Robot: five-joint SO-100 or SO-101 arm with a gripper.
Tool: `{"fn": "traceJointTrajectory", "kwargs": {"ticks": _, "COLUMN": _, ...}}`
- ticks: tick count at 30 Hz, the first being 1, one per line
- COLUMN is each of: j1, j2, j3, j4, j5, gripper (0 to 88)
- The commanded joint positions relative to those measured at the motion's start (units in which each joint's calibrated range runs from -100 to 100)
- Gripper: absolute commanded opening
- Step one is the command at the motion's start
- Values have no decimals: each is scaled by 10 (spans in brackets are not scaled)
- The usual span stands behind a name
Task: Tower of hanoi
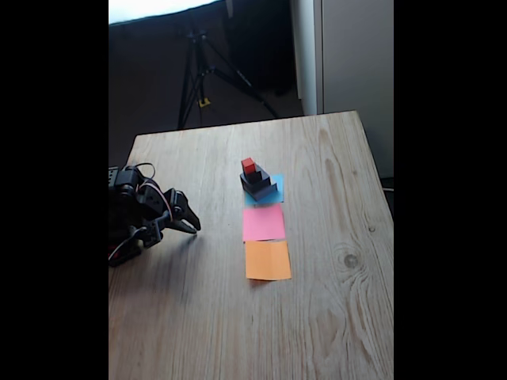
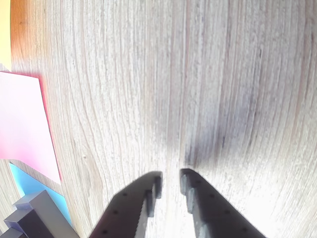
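The tower of hanoi (image 1: 258, 183) stands stacked on a blue paper square (image 1: 275, 195) at mid-table: a grey slab at the base, black blocks above it, and a tiny red cube (image 1: 249, 165) on top. In the wrist view a corner of the grey slab (image 2: 47, 214) shows at the bottom left on the blue paper (image 2: 33, 185). My gripper (image 1: 192, 225) rests low over the table at the left, well apart from the stack. In the wrist view the gripper (image 2: 171, 177) has a narrow gap between its fingertips, with nothing in it.
A pink paper square (image 1: 263, 222) and an orange one (image 1: 268, 260) lie in a row nearer the camera than the blue one. The wooden table (image 1: 333, 301) ends at the right and far edges. A tripod (image 1: 198, 71) stands on the floor behind.
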State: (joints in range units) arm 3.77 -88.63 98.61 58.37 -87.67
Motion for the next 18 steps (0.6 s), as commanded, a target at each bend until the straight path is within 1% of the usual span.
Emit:
{"fn": "traceJointTrajectory", "kwargs": {"ticks": 1, "j1": 1, "j2": -1, "j3": 0, "j4": 6, "j5": -63, "gripper": 2}}
{"fn": "traceJointTrajectory", "kwargs": {"ticks": 3, "j1": 0, "j2": -1, "j3": 0, "j4": 5, "j5": -108, "gripper": 2}}
{"fn": "traceJointTrajectory", "kwargs": {"ticks": 6, "j1": -1, "j2": -1, "j3": 0, "j4": 5, "j5": -123, "gripper": 2}}
{"fn": "traceJointTrajectory", "kwargs": {"ticks": 18, "j1": -1, "j2": -1, "j3": 0, "j4": 5, "j5": -123, "gripper": 3}}
